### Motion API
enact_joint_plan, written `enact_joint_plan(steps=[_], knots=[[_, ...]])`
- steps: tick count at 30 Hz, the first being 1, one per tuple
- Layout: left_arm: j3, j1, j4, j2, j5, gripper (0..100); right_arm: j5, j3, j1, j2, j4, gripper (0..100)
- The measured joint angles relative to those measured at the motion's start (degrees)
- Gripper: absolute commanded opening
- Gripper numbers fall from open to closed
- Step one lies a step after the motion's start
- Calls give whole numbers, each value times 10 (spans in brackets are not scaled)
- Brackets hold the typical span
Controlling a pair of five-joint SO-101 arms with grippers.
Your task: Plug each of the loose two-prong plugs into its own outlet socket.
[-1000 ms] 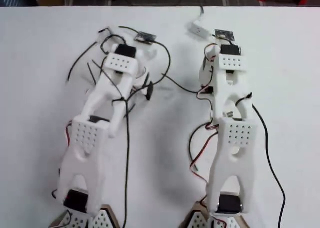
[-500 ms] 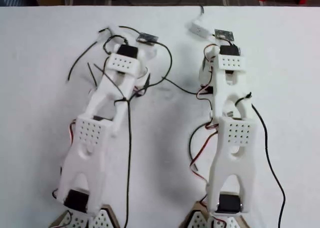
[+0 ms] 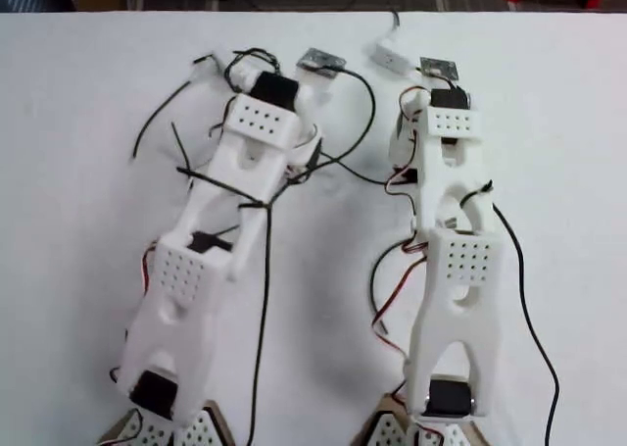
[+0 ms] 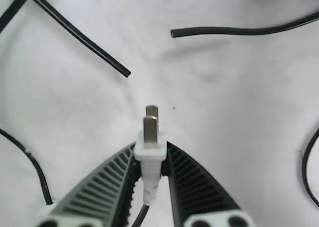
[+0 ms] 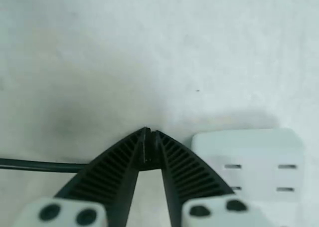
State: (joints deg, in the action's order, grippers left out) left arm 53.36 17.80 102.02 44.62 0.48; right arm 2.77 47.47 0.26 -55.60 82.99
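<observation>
Plug [image 4: 150, 149]: white, two-prong, held over the surface [image 4: 224, 97], prongs pointing forward.
Left claw [image 4: 150, 154]: clamped on the plug body.
Right claw [image 5: 149, 137]: tips pressed together.
Outlet socket [image 5: 254, 162]: just beside right claw.

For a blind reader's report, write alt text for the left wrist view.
The left gripper is shut on a white two-prong plug, its prongs pointing away over the white table. Loose black cable ends lie on the table beyond, apart from the plug.
</observation>
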Motion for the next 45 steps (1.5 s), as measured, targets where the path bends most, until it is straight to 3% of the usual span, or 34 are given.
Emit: enact_joint_plan(steps=[7, 14, 18, 26, 36, 40, 45], knots=[[-92, 5, -2, -147, 27, 24, 0, 0, 0, -1, -3, 20], [-295, 78, -79, -353, 28, 24, 0, 0, 0, -1, -3, 20], [-467, 85, -196, -499, 27, 24, 0, 0, 0, -1, -3, 20], [-818, 50, -507, -772, 28, 24, 0, 0, 0, -1, -3, 20], [-1181, 50, -876, -1015, 27, 24, 0, 0, 0, -1, -3, 19], [-1255, 50, -960, -1082, 27, 23, 0, 2, -3, 15, 1, 19], [-1270, 71, -984, -1109, -5, 23, 0, 54, -17, 72, 61, 19]])
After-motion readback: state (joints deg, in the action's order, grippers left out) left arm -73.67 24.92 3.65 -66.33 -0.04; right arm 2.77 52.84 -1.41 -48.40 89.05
